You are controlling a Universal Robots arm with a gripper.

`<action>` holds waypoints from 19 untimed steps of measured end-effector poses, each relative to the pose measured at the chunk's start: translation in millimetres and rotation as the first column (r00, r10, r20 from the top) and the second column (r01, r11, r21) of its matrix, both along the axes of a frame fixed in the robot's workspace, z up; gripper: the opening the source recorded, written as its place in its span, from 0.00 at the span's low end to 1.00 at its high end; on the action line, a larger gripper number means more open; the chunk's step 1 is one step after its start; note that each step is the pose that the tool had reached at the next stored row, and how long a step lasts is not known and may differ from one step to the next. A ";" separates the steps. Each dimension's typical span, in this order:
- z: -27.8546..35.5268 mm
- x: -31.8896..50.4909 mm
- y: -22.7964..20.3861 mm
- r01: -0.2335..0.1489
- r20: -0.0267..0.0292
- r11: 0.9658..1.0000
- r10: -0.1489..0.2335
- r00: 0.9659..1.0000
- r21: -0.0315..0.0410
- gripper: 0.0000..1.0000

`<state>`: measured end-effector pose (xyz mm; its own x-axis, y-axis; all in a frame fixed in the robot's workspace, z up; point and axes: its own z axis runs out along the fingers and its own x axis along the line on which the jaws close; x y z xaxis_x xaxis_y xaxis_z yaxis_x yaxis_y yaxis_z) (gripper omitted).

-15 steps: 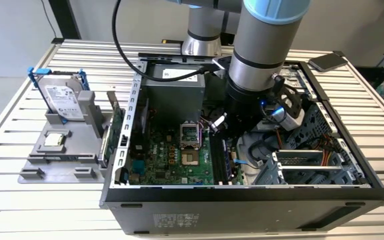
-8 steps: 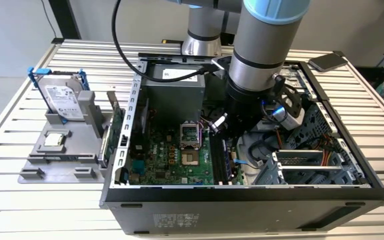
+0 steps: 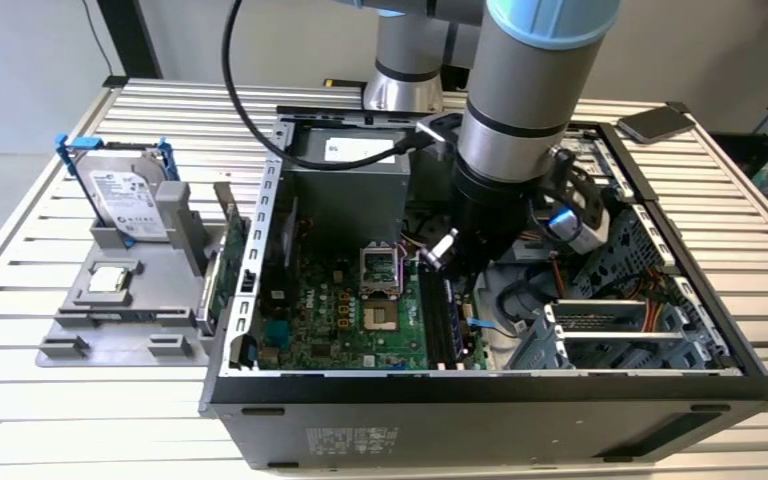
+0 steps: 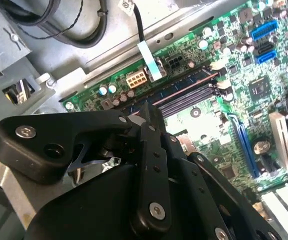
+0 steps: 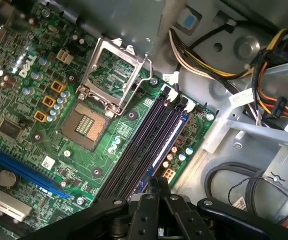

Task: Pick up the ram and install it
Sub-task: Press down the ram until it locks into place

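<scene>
The ram (image 5: 169,142) is a long dark stick with a bluish edge. It stands in the outermost of the black memory slots (image 5: 141,145), next to the motherboard's (image 5: 84,165) edge, and it also shows in the second wrist view (image 4: 183,84). My gripper (image 5: 157,182) is shut, its two black fingers pressed together over one end of the slots, right above the ram's end. I cannot tell whether the tips touch the stick. In the exterior view the gripper (image 3: 440,262) reaches down into the open computer case (image 3: 491,385), over the memory slots (image 3: 440,320).
An open CPU socket (image 5: 86,125) with its raised metal frame lies beside the slots. Cable bundles (image 5: 218,55) and drive bays (image 3: 618,325) crowd the other side. Outside the case, a grey stand (image 3: 131,290) holds a hard drive (image 3: 131,200) and an upright green card (image 3: 231,260).
</scene>
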<state>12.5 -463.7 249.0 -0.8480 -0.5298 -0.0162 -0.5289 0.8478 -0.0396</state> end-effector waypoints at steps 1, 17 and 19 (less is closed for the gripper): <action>0.0 0.0 0.0 -0.018 0.000 1.000 0.018 1.000 0.000 0.00; -1.0 0.0 0.0 -0.232 0.005 0.972 0.232 0.973 0.049 0.00; -1.1 0.0 0.0 -0.252 0.006 0.966 0.252 0.968 0.055 0.00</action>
<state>12.5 -463.8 248.0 -0.6874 -0.7245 -0.0504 -0.7256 0.6881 0.0033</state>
